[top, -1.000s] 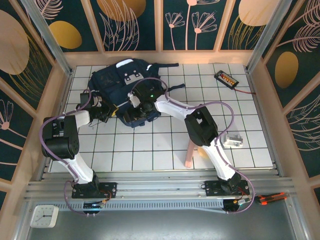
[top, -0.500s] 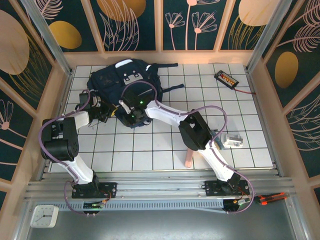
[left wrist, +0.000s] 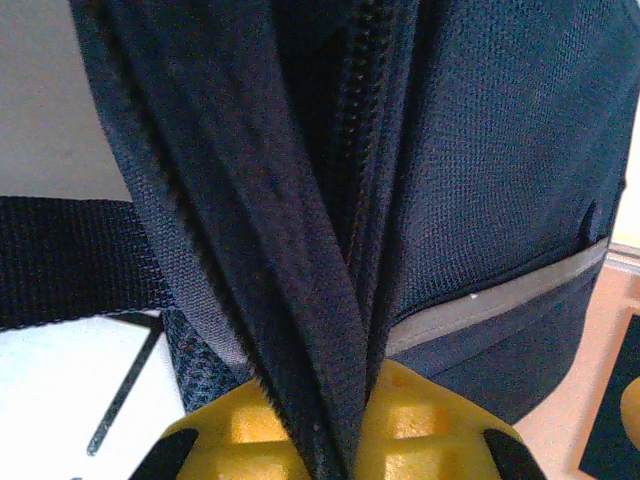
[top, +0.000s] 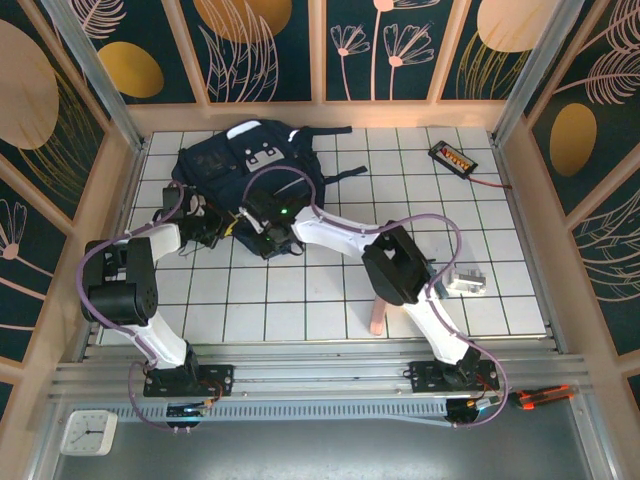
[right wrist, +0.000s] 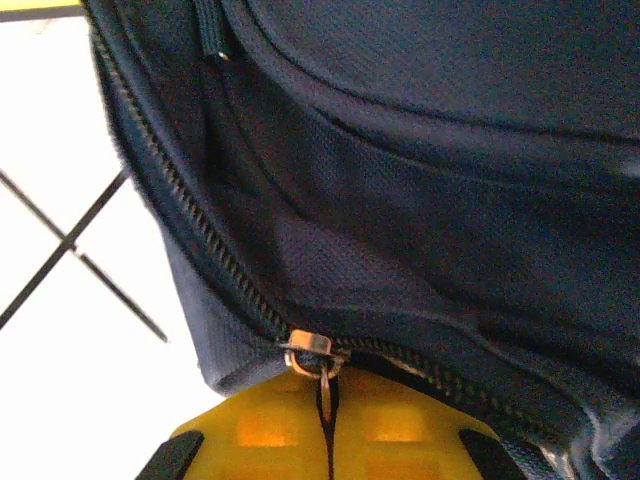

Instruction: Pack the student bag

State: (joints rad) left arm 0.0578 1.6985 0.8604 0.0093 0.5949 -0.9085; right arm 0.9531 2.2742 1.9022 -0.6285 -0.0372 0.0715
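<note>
On the white-tiled table (top: 300,300), left tool (left wrist: 320,445) pinches the woven navy fabric backpack's (top: 215,160) zipper seam (left wrist: 360,200), right tool (right wrist: 328,440) its metal pull (right wrist: 325,378); pink stick (top: 379,300) well apart.

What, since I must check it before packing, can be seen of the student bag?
The student bag is a large dark navy backpack of woven fabric, with white-grey patches on its front pocket, a pale stripe and black straps. It lies flat, front up, on the tiled table, far left. The left end effector is shut on a fabric fold beside the zipper; the right end effector is shut on the metal zip pull at its near edge.
</note>
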